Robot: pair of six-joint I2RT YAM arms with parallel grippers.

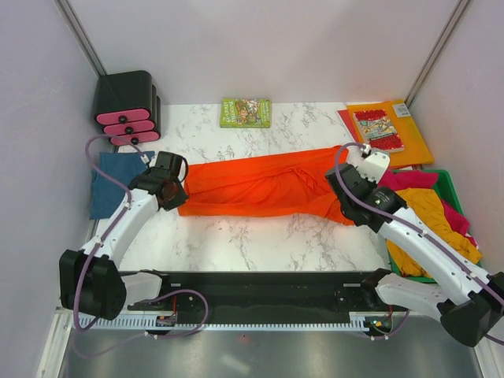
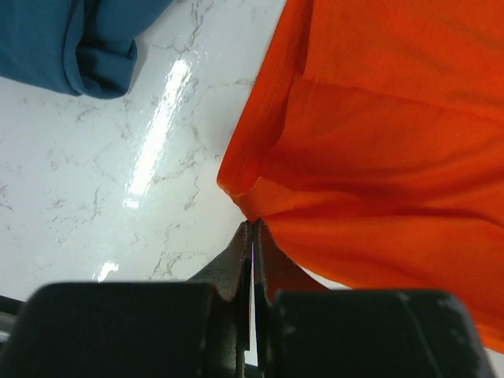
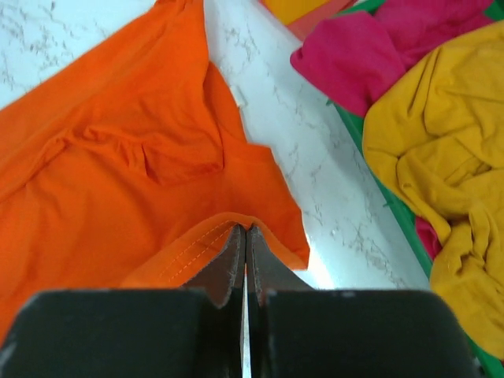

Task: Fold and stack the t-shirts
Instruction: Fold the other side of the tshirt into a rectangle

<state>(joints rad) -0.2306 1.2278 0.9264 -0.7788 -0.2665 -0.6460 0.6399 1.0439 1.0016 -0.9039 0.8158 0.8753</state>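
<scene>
Left gripper point(image 2: 252, 228) at nine o'clock and right gripper point(image 3: 242, 232) at three each pinch shut on the orange-red t-shirt point(image 1: 260, 187), stretching it across the table point(image 1: 236, 236) (likely squaring it for folding).

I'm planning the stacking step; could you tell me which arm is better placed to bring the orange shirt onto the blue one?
Probably left. The left hand pinches the orange shirt at the end beside the blue shirt; the right hand pinches the far end, by the bin.
</scene>
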